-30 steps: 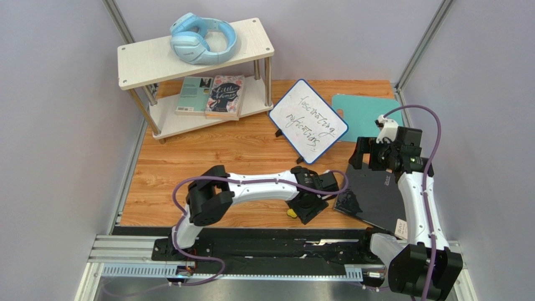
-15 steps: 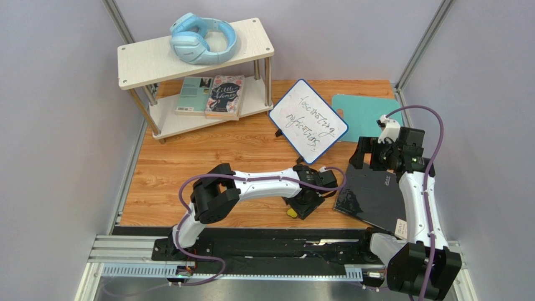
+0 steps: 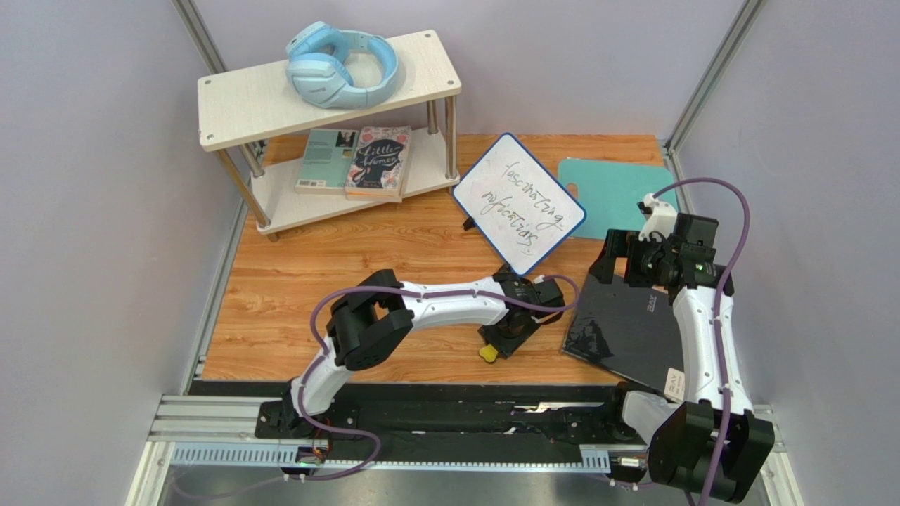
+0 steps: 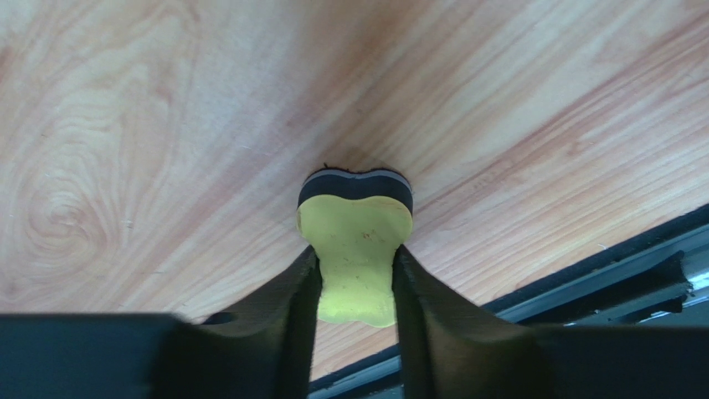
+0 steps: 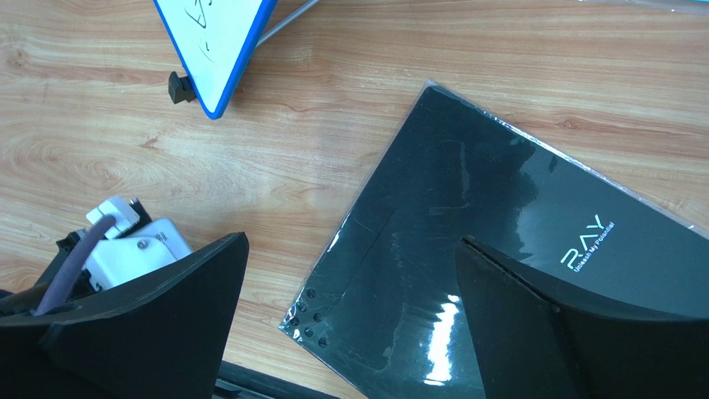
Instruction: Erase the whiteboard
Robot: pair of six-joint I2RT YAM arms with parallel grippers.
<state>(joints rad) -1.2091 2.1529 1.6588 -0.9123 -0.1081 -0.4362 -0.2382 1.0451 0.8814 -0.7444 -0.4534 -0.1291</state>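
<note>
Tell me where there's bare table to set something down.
Most bare table is near left, between the shelf, the left arm and the whiteboard. The right is crowded: whiteboard, teal mat, black panel, the open right hand, and the left hand on the yellow eraser.

Left claw (image 4: 356, 253) low, pinching yellow eraser (image 4: 356, 220) at its waist, right claw (image 5: 351, 241) held high, spread wide, empty.
</note>
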